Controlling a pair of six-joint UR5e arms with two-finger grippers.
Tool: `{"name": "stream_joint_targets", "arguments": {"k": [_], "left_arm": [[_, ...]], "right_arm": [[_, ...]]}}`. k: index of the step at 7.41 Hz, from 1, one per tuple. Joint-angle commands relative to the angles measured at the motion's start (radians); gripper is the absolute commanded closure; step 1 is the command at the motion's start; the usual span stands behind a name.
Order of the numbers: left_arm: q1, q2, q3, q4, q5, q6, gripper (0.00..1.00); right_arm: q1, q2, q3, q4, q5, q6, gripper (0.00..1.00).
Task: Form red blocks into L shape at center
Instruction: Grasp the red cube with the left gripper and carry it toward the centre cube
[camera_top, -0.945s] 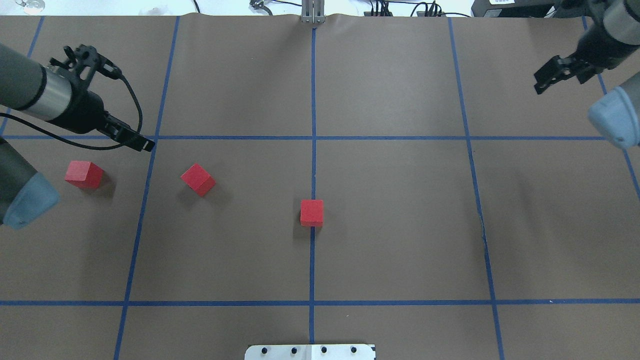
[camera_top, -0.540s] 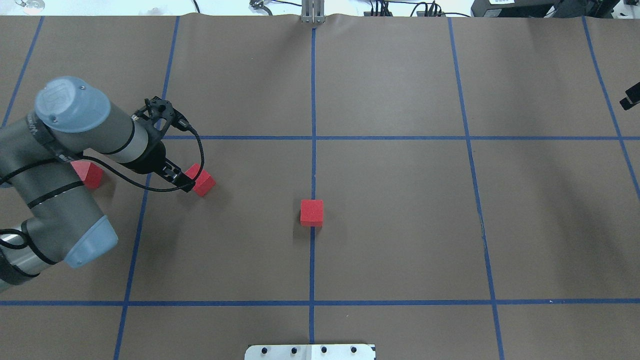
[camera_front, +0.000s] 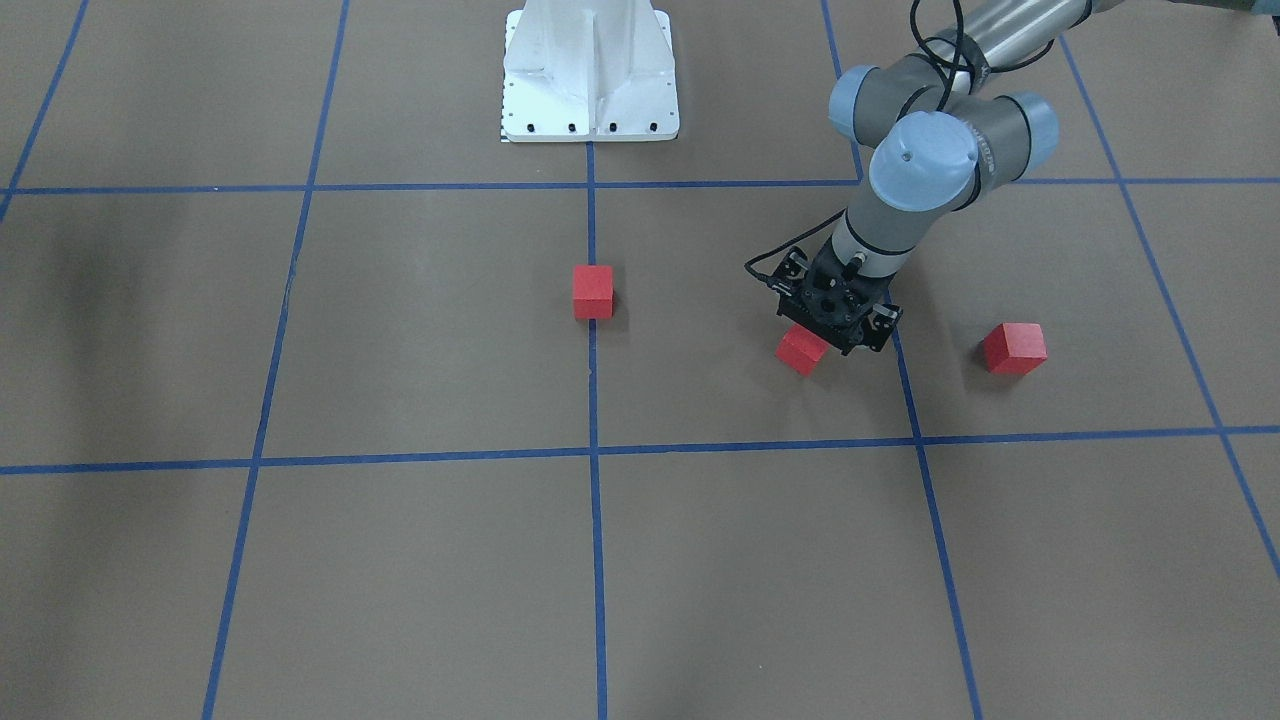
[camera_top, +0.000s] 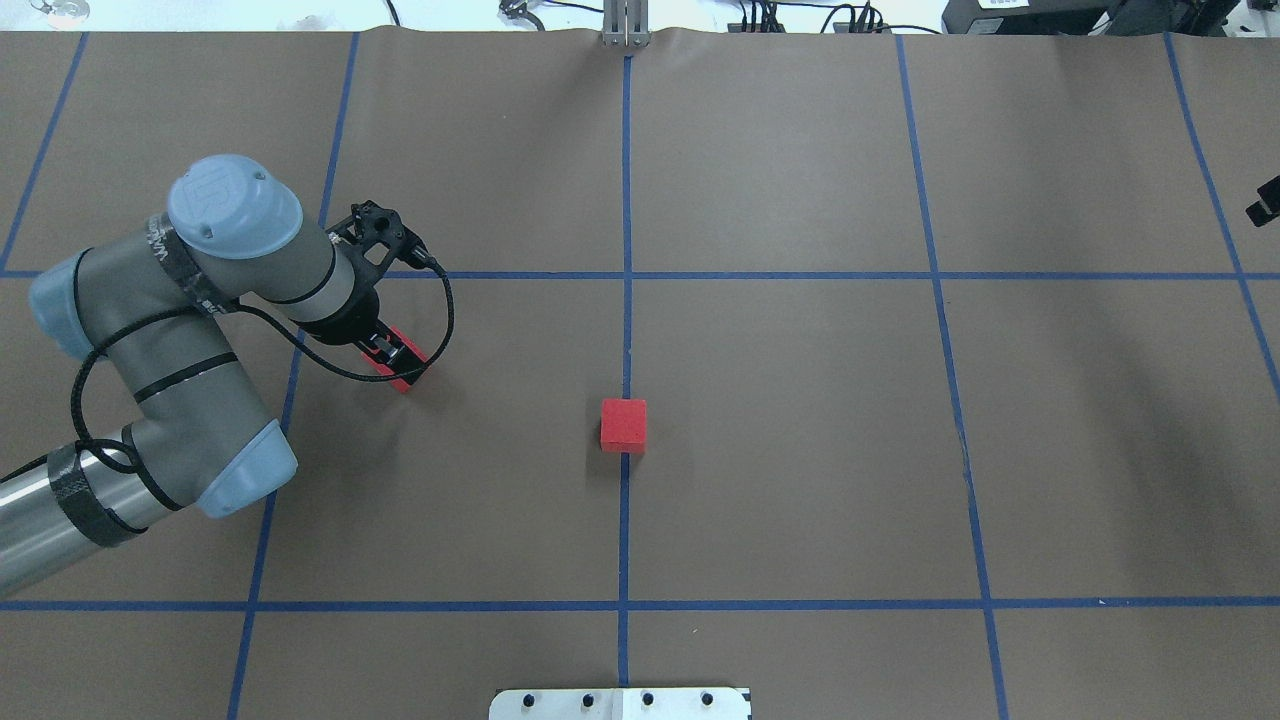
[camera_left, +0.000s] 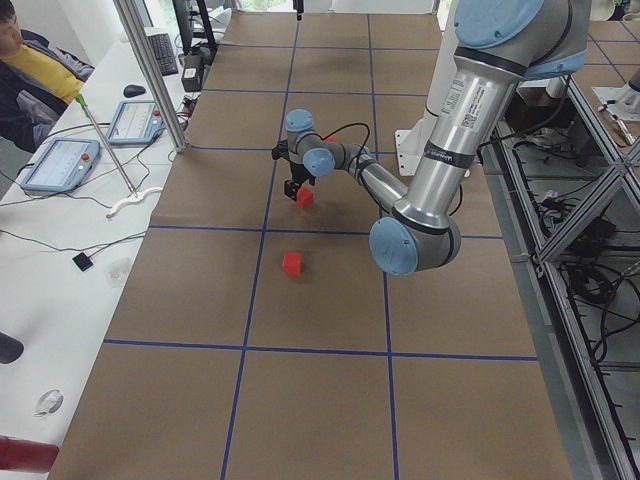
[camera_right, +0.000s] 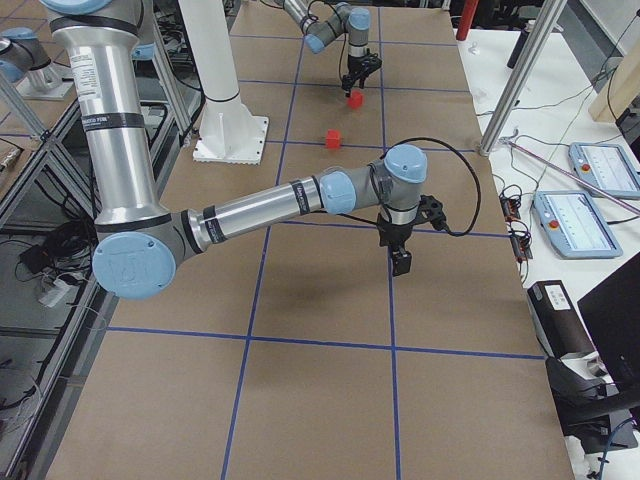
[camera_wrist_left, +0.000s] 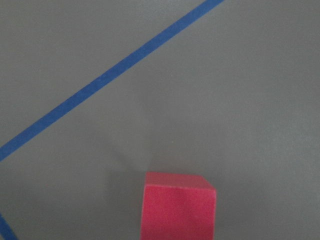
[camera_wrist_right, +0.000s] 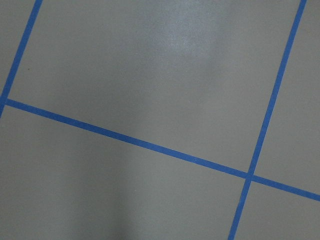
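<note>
My left gripper hangs over a red block turned corner-on to the tape, left of the center; its fingers are wide open and it holds nothing. A second block sits square on the middle line. Only the front camera shows the whole third block, farther to my left and hidden overhead by the arm. The right gripper is far right, wide open.
</note>
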Motion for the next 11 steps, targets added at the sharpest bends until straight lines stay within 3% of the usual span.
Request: {"name": "stream_joint_targets", "arguments": {"k": [1,2,3,4,5,6,7,10,11], "left_arm": [[0.001,-0.009,0.027,-0.003,-0.003,0.014,0.01],[0.001,-0.011,0.044,-0.006,-0.009,0.014,0.02],[0.001,-0.014,0.043,0.001,-0.012,0.013,0.14],[0.001,-0.018,0.044,0.003,-0.012,0.011,0.54],[0.001,-0.021,0.043,0.003,-0.012,0.011,0.88],[0.001,-0.026,0.036,0.004,-0.014,-0.001,1.00],[0.001,-0.034,0.030,0.021,-0.037,-0.007,1.00],[-0.002,-0.266,0.064,0.223,-0.081,-0.249,1.00],[0.015,-0.375,0.167,0.207,-0.080,-0.374,1.00]], "right_arm": [[0.000,0.000,-0.002,0.000,-0.002,0.001,0.01],[0.000,0.000,-0.002,0.000,-0.002,0.001,0.01],[0.000,0.000,-0.002,0.002,-0.002,0.001,0.01],[0.000,0.000,-0.002,0.002,-0.002,0.002,0.01],[0.000,0.000,-0.002,0.002,-0.002,0.002,0.01],[0.000,0.000,-0.003,0.000,-0.002,0.001,0.01],[0.000,-0.012,-0.005,0.000,-0.002,0.007,0.01],[0.011,-0.047,-0.017,0.000,-0.008,0.001,0.01],[0.021,-0.058,-0.021,0.000,-0.004,0.010,0.01]]}}
